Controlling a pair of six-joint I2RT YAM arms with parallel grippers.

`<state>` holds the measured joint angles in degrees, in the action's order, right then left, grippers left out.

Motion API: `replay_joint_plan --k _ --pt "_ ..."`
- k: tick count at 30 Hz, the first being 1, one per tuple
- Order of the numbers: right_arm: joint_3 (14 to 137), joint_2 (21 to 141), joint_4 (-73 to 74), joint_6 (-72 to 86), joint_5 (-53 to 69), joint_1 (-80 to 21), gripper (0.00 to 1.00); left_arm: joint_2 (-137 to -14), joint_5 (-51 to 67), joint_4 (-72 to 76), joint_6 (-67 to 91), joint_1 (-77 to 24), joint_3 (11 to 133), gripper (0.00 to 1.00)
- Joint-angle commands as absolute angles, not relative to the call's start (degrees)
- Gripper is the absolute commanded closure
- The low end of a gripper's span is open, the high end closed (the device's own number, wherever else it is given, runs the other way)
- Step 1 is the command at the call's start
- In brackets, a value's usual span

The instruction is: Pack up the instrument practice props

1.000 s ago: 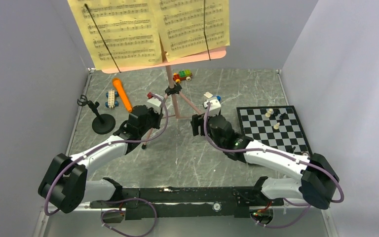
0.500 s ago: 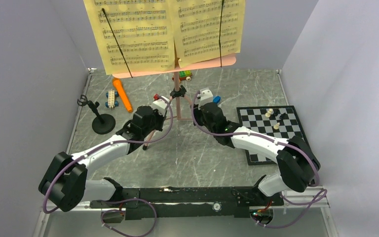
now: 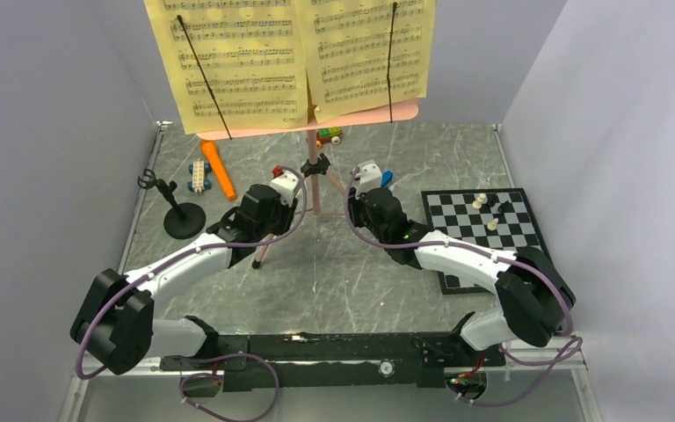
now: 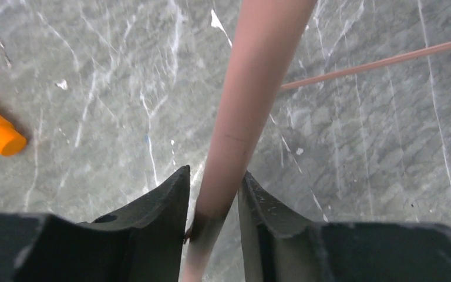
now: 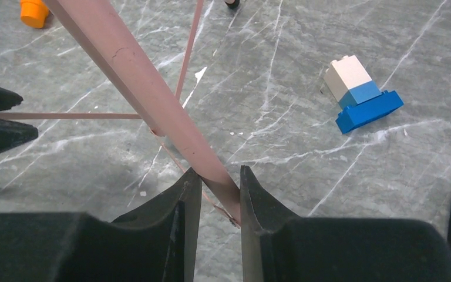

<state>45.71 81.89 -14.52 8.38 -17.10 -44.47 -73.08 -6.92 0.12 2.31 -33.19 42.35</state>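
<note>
Bracketing the pink music stand [image 3: 315,180] by its near legs, presumably to fold it; right gripper [image 5: 220,176] pinches one, left gripper [image 4: 214,188] surrounds another, grip unclear.

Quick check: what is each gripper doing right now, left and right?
Left gripper: jaws close around a leg of the music stand; whether they grip it cannot be told.
Right gripper: closed on another leg of the music stand.

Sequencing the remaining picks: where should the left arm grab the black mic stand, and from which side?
Probably the thin upright post, between the clip and the round base: it looks narrow enough for the jaws, while the base is flat and wide. Come from its near right side; the wall stands close on its left.
</note>
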Motion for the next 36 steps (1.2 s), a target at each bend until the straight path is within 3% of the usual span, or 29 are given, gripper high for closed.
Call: replay_joint_plan --k 1,7,16,28,32,34,36 --pt "42.22 80.94 -12.56 16.32 -12.21 -47.12 1.00 -70.93 -6.88 -3.51 6.62 -33.22 41.72 0.58" --pt "41.41 80.09 -12.23 18.53 -12.48 -48.31 1.00 -68.10 -5.74 -2.99 7.81 -33.22 40.57 0.52" --pt "42.54 79.76 -9.00 23.35 -17.98 -54.86 1.00 -66.38 -7.47 -1.97 8.21 -33.21 38.68 0.60" --pt "41.22 78.66 -5.73 29.52 -23.23 -58.70 1.00 -68.18 -8.79 1.06 8.75 -33.12 37.17 0.63" --pt "41.26 77.43 -4.46 28.43 -24.27 -58.62 1.00 -67.31 -8.83 0.16 9.93 -33.13 37.13 0.59" --pt "42.09 76.58 -3.05 27.71 -24.79 -58.49 0.85 -66.66 -9.56 -2.49 10.64 -33.11 37.82 0.54" --pt "42.91 75.67 -1.60 27.07 -25.47 -58.29 0.62 -65.87 -10.09 -4.02 11.10 -33.13 38.56 0.50"
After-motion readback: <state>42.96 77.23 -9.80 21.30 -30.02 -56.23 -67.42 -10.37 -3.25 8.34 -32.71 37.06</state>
